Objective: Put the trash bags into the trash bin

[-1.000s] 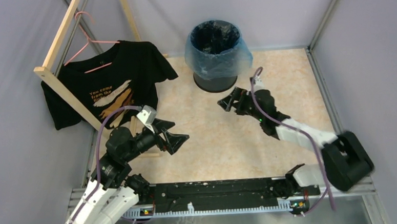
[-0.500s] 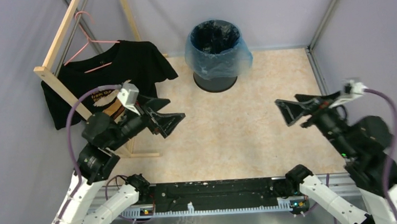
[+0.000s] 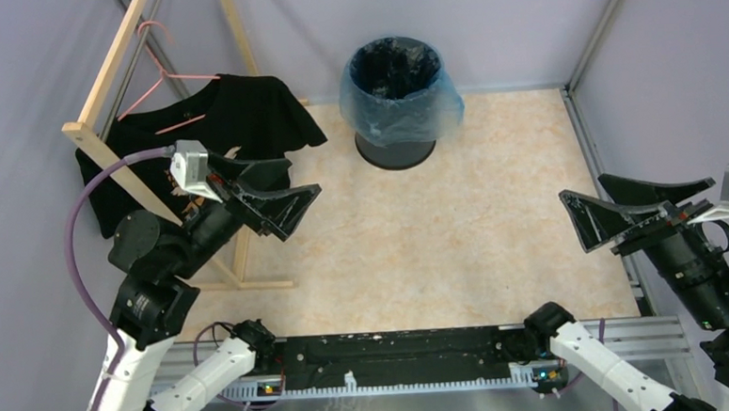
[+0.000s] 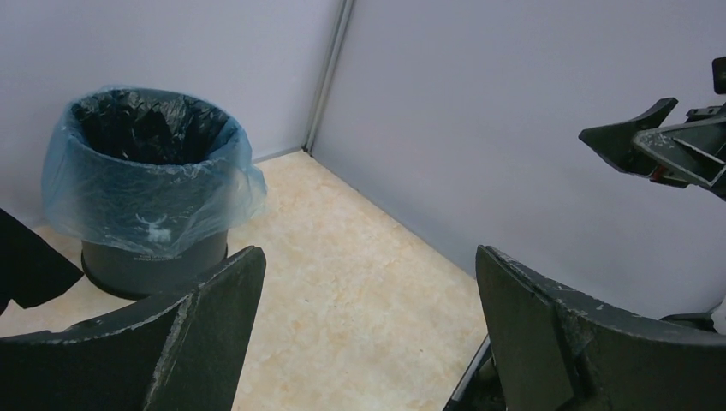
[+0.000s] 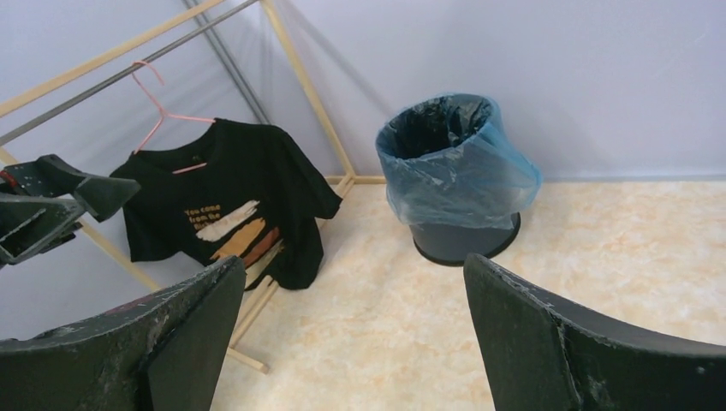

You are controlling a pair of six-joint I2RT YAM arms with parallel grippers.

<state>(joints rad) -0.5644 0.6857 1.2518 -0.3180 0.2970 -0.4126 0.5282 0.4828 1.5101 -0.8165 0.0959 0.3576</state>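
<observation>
My left gripper [image 3: 280,202] sits at left centre of the top view, jaws wide apart and holding nothing. My right gripper [image 3: 624,206] is at the right edge, jaws just as wide, also empty. Both hang well apart from the bin [image 3: 396,151], which stands upright at upper centre against the back wall.

The bag [image 3: 401,109] is already on the bin: its blue plastic lines the inside, folds over the rim and drapes down the outside wall, covering most of it. In my left wrist view the deer logo [image 4: 156,229] shows through the plastic, and the bin's dark base is bare below the hem. The T-shirt [image 3: 203,157] hangs on its rack [image 3: 109,73] at upper left, clear of all this.

I judge the lining step done. The next move calls for little: keep both arms back and clear of the draped plastic. If the overhang looks uneven, a light tuck at the rim would do.
</observation>
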